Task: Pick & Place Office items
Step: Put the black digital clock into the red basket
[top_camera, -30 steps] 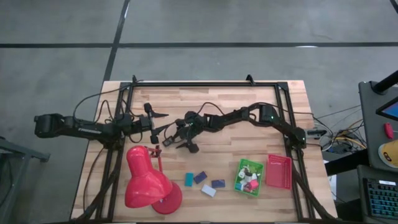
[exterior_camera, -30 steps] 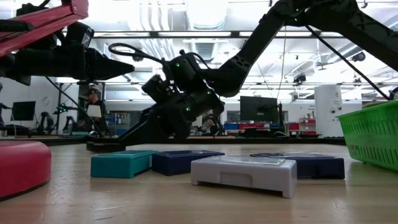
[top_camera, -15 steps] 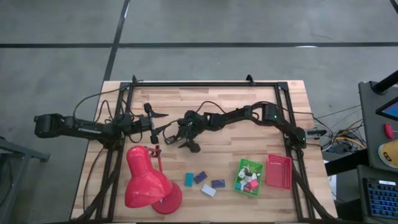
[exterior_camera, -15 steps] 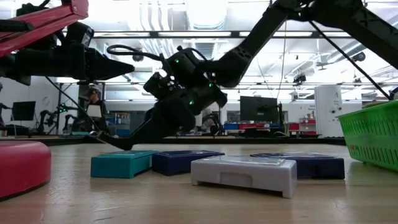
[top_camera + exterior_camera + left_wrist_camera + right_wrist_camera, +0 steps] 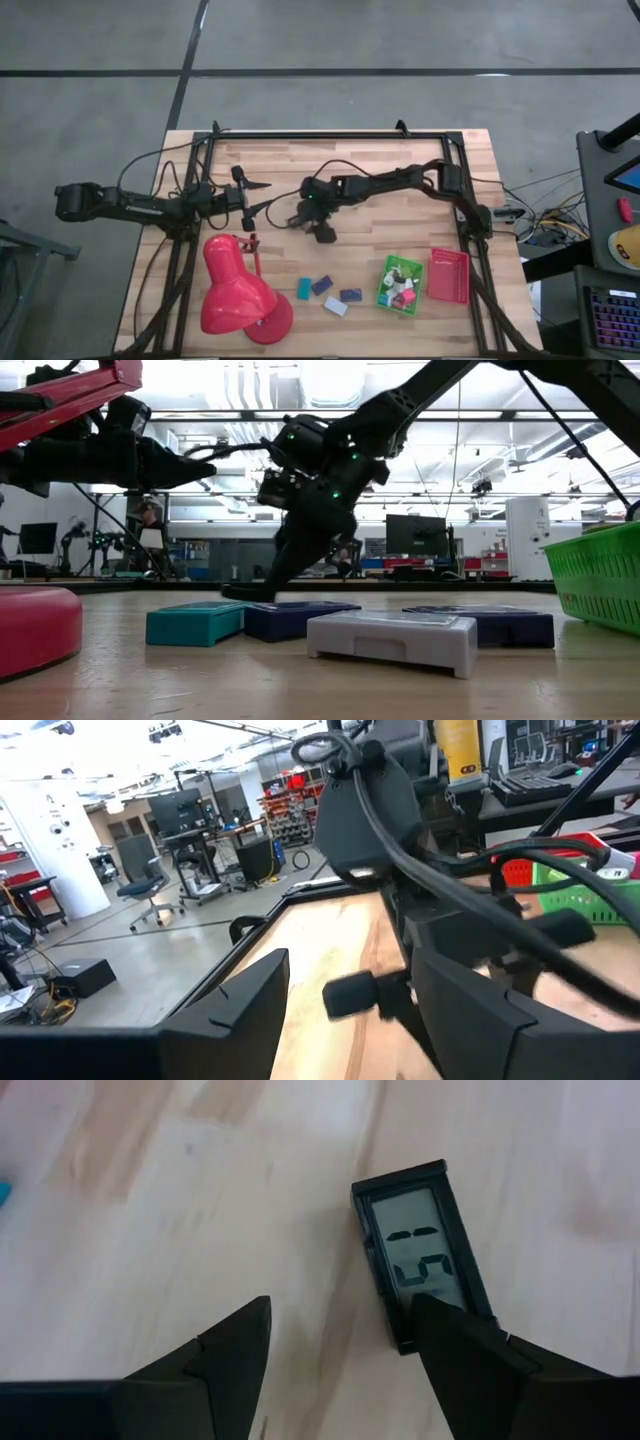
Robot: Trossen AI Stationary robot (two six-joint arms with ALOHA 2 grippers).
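Lamp [image 5: 240, 292] sits red at the table's left front. Left gripper [image 5: 262, 199] hovers behind it, fingers parted, empty. Right gripper [image 5: 340, 1370] hangs mid-table with fingers apart over a small black digital display [image 5: 422, 1252], one finger touching it. Teal, blue and white blocks [image 5: 330, 293] lie near the front, more in the green tray [image 5: 385, 283].

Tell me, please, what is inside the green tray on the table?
The green tray holds several small pieces: white, pink and dark ones show on top. Anything beneath them is covered, so an exact count cannot be made.
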